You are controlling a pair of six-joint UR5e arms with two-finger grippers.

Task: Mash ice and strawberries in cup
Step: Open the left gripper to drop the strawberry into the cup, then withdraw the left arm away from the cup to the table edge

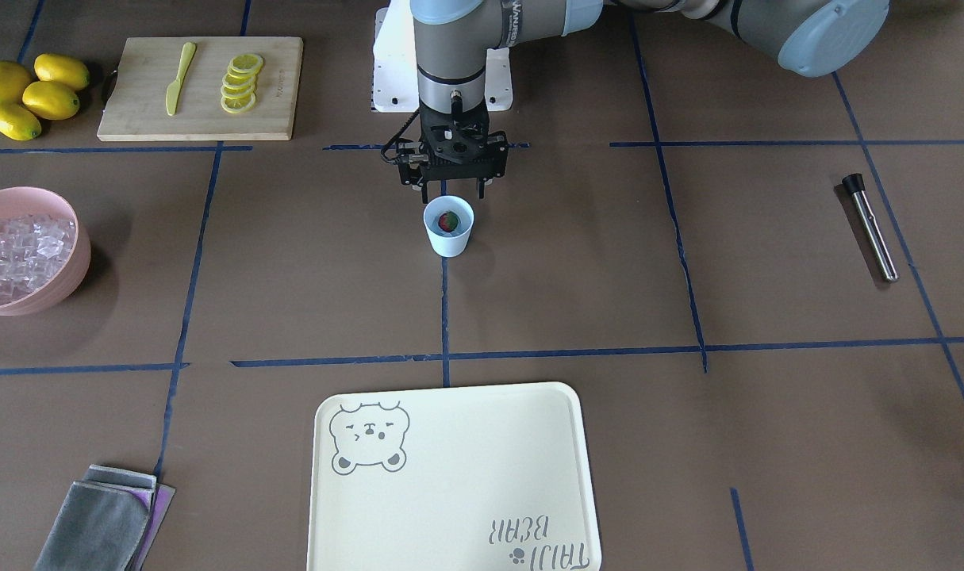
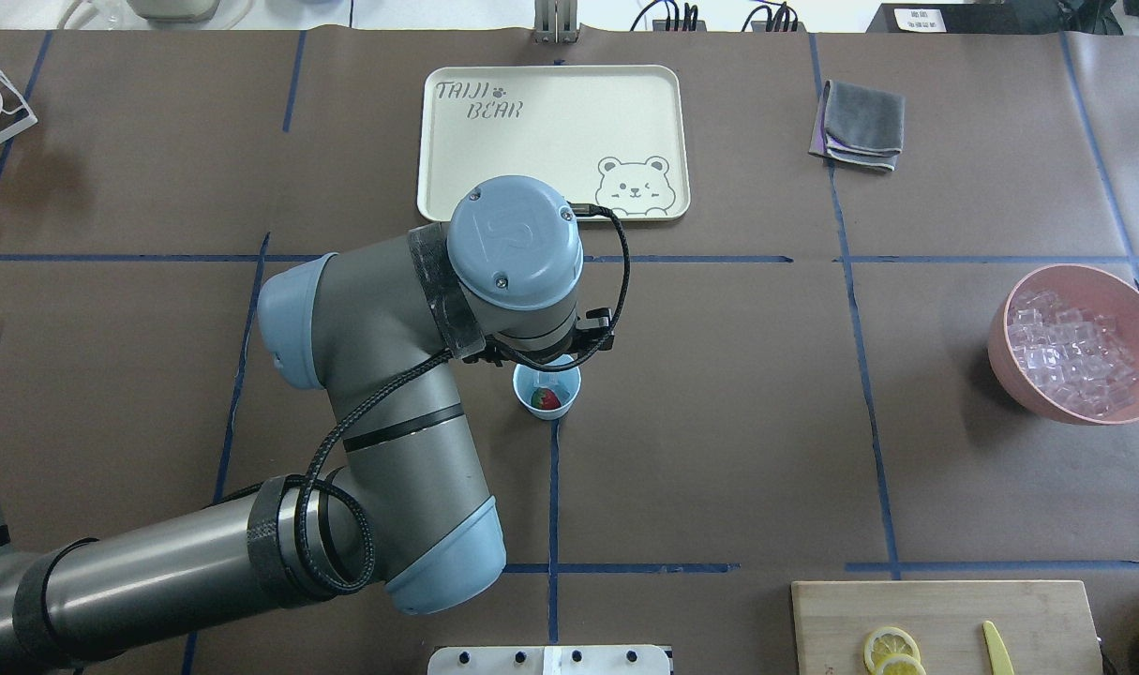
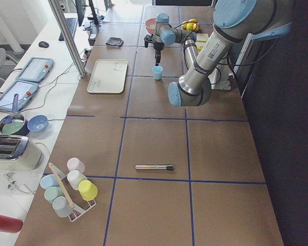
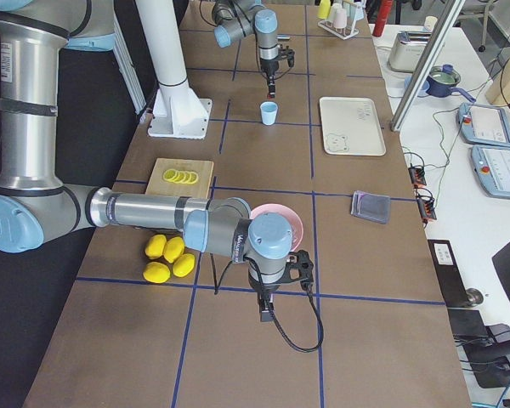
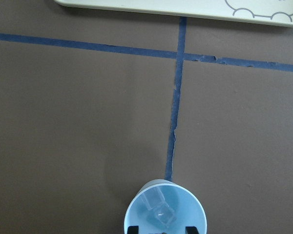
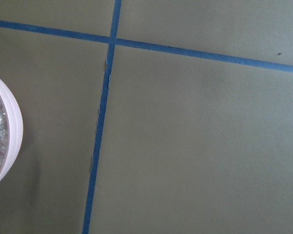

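Note:
The pale blue cup (image 1: 448, 240) stands upright at the table's middle, on a blue tape line. A red strawberry (image 1: 448, 221) with a bit of green lies inside it, also seen from overhead (image 2: 545, 399). The left wrist view shows clear ice cubes (image 5: 158, 210) in the cup (image 5: 136, 214). My left gripper (image 1: 453, 194) hangs open and empty just above the cup's robot-side rim. More ice (image 1: 17, 246) fills the pink bowl (image 1: 78, 230). My right gripper (image 4: 266, 313) shows only in the exterior right view, beside the pink bowl; I cannot tell whether it is open or closed.
A steel muddler (image 1: 870, 230) lies on the robot's left side of the table. A cream bear tray (image 1: 450, 476) is on the operators' side. A cutting board (image 1: 200, 119) holds lemon slices and a yellow knife, with whole lemons (image 1: 33, 93) beside it. A folded grey cloth (image 1: 101, 519) lies near the tray.

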